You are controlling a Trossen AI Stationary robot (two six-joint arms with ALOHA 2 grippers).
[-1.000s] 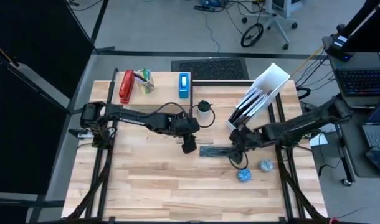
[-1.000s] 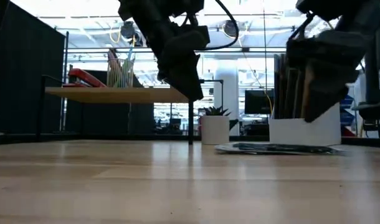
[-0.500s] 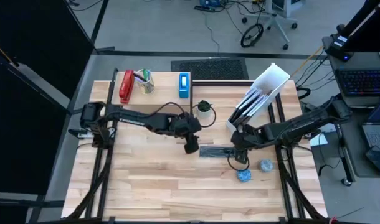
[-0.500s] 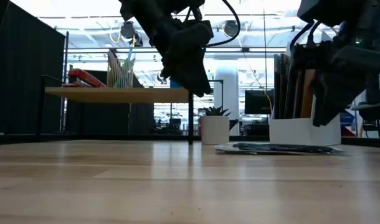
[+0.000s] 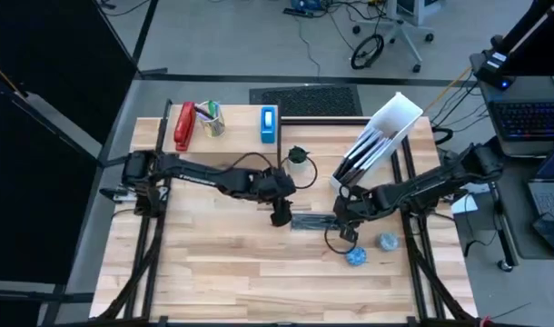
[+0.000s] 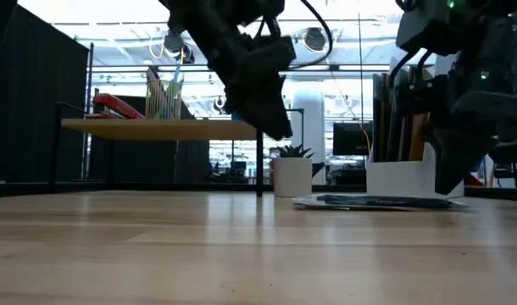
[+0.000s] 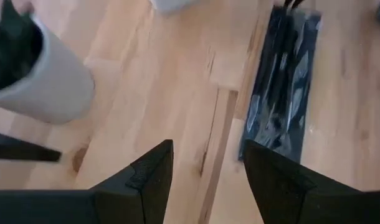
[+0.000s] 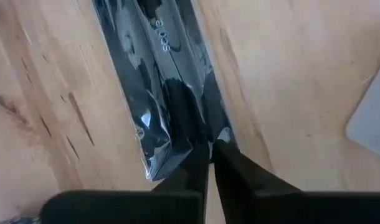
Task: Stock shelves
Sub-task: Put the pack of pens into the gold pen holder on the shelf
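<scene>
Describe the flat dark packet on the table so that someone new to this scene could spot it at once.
Find the white file holder at the table's far right. In front of it, between the two grippers, the packet lies flat on the wood: a long, glossy black plastic sleeve. Unlike the potted plant and the two blue balls nearby, it is thin, dark and rectangular.

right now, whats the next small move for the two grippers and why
Probably lower the left gripper, open above the near end of the flat black packet on the table, to help lift it. The right gripper, nearly shut, is at the other end.
</scene>
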